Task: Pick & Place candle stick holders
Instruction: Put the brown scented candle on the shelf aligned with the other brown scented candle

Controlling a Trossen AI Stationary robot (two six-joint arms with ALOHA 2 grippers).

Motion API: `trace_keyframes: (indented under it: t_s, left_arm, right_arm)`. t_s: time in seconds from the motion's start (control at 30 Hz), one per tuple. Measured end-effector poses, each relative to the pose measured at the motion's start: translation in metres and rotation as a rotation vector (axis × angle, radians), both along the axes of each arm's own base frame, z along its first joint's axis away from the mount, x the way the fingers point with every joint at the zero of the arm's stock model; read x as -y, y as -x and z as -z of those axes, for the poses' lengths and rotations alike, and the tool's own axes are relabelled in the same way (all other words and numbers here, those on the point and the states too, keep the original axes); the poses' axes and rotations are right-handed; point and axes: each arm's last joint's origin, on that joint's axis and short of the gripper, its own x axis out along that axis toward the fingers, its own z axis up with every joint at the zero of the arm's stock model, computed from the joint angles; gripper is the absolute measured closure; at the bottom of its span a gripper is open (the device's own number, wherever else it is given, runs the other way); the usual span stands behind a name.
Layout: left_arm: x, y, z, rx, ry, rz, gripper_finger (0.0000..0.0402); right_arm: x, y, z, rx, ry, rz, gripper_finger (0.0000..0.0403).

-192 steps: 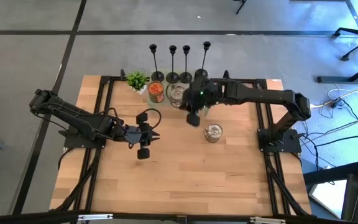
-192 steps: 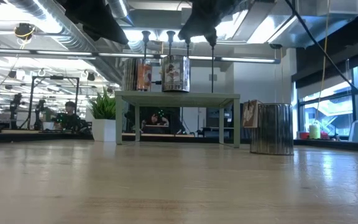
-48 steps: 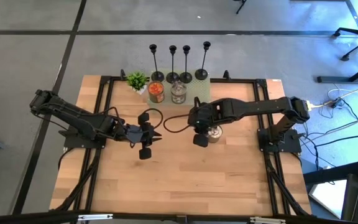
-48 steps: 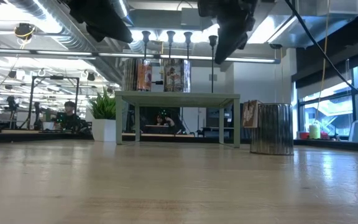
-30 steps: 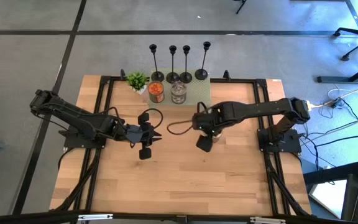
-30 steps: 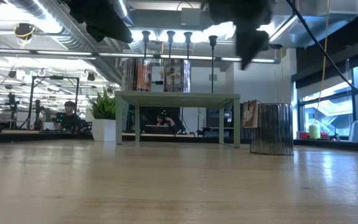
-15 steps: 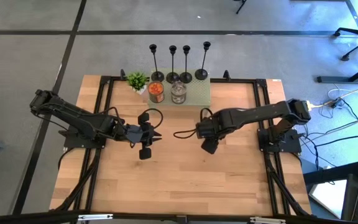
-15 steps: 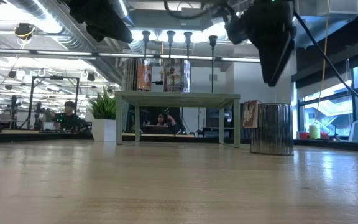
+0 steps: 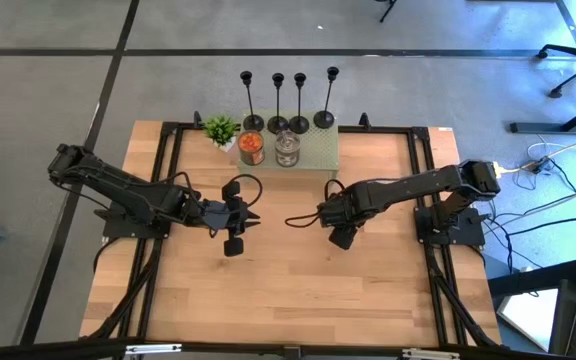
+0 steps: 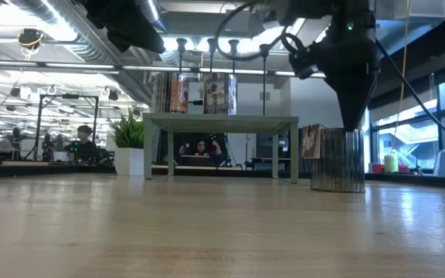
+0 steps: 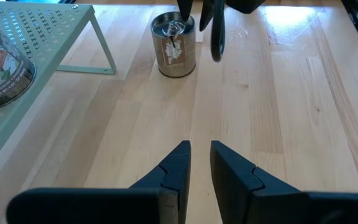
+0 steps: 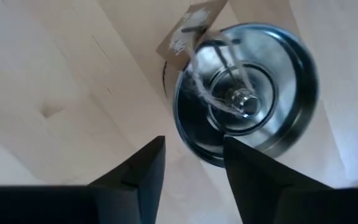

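Observation:
Several slim black candle stick holders (image 9: 277,100) stand by their disc bases along the far side of a pale green rack (image 9: 313,150); their tops (image 10: 212,43) show in the low view. No gripper is near them. My right gripper (image 9: 340,234) hangs open, fingers pointing down, just above a silver tin jar (image 11: 173,45) that stands on the table; the jar's top (image 12: 244,93) shows past the fingers. My left gripper (image 11: 201,149) waits above the table's left middle, its fingers slightly apart with nothing between them.
On the rack also stand an orange-filled glass jar (image 9: 252,148) and a clear one (image 9: 287,150); a small green plant (image 9: 220,130) sits to their left. Bare wood (image 9: 288,290) fills the near half of the table.
My right gripper has gone toward the table's right edge and down, and now hangs over the silver jar with its fingers pointing down. The jar and the candle stick holders have stayed where they were.

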Motion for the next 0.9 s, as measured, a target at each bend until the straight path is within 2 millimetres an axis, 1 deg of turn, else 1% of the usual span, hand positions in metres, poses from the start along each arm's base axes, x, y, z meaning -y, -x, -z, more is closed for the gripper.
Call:
trace_keyframes:
  t_s: [0.17, 0.3, 0.43, 0.7, 0.77, 0.9]
  left_arm:
    - [0.0, 0.0, 0.0, 0.0, 0.0, 0.0, 0.0343]
    - [0.0, 0.0, 0.0, 0.0, 0.0, 0.0, 0.0343]
    - [0.0, 0.0, 0.0, 0.0, 0.0, 0.0, 0.0343]
    - [-0.0001, 0.0, -0.0001, 0.0, 0.0, 0.0, 0.0343]
    - [-0.0001, 0.0, -0.0001, 0.0, 0.0, 0.0, 0.0343]
    - [0.0, 0.0001, -0.0001, 0.0, 0.0, 0.0, 0.0343]
  right_arm:
    - [0.0005, 0.0026, 0.008, -0.017, 0.006, -0.094, 0.0238]
    - [0.0011, 0.0023, 0.0091, -0.017, 0.033, -0.185, 0.0246]
    - [0.0016, 0.0017, 0.0094, -0.022, 0.046, -0.25, 0.0273]
    - [0.0015, 0.0006, 0.0093, -0.014, 0.054, -0.273, 0.0353]
    - [0.0012, 0.0005, 0.0094, -0.013, 0.044, -0.272, 0.0363]
    - [0.0, -0.0009, 0.0072, -0.008, 0.003, -0.274, 0.0367]
